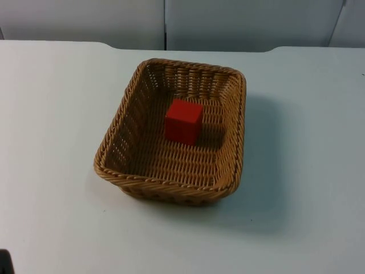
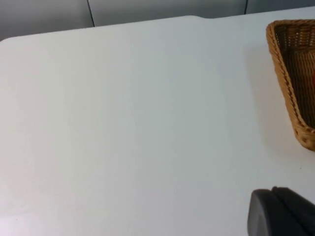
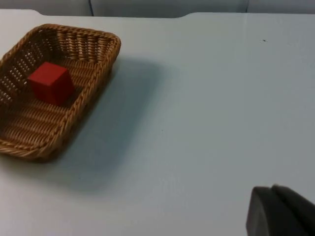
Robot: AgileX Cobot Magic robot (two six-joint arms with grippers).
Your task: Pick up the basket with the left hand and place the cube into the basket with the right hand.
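Basket: 1, wicker, on table; we read no writing.
Cube: 1, red, inside basket.
Left gripper, right gripper: apart from basket; fingers shut.

Basket, left wrist view: cut off by the picture's edge; one corner of the rim and part of a wall were seen, the floor partly hidden.

Cube, top view: its lower faces were hidden where it rested on the basket floor; in the left wrist view a thin red sliver at the frame edge was too small to tell.

Basket, right wrist view: its left side was cut off by the edge.

Left gripper: one dark fingertip was seen, cut off; the fingers were shut.

Right gripper: likewise.
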